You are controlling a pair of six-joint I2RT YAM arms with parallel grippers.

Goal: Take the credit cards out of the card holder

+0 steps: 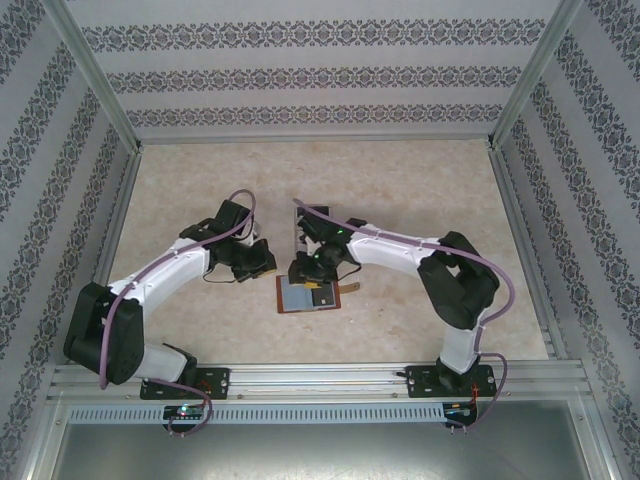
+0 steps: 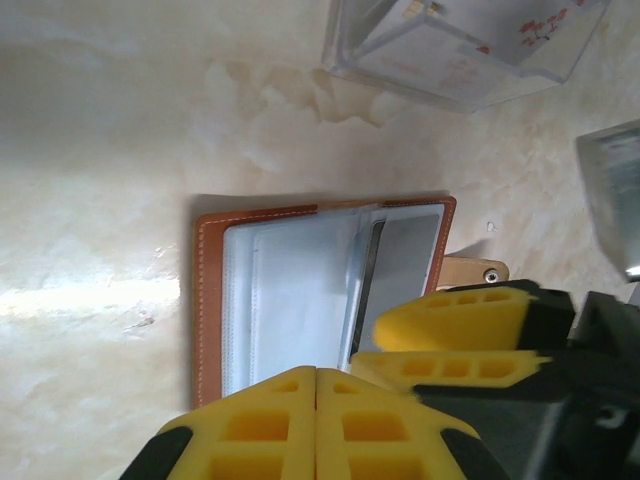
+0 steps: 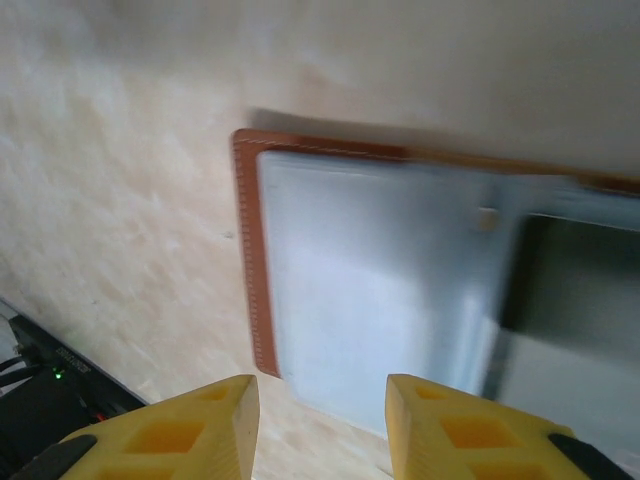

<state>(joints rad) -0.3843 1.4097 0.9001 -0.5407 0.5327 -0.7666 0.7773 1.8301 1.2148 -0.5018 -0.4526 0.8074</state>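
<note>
Card holder [image 1: 308,296]: open and flat on the pale table [image 1: 400,190], right between the two arms, brown leather rim showing all around.
Inside the holder: grey-blue pockets face up. The left side looks like clear sleeves with nothing readable in them, and the right side carries a flat grey panel with a dark edge. Card or lining, I cannot tell.
Snap tab [image 2: 478,270]: poking out past the holder's right edge, lying on the table.
Left gripper [image 2: 317,385]: yellow fingers pressed tight together, nothing between them, tips in the air by the holder's far left corner.
Right gripper [image 3: 320,390]: fingers parted with a clear gap and nothing in it, poised over the holder's pocket side.
Acrylic rack [image 2: 450,60]: clear and standing just beyond the holder. Pale pieces with reddish print show through its wall, too blurred to name.
</note>
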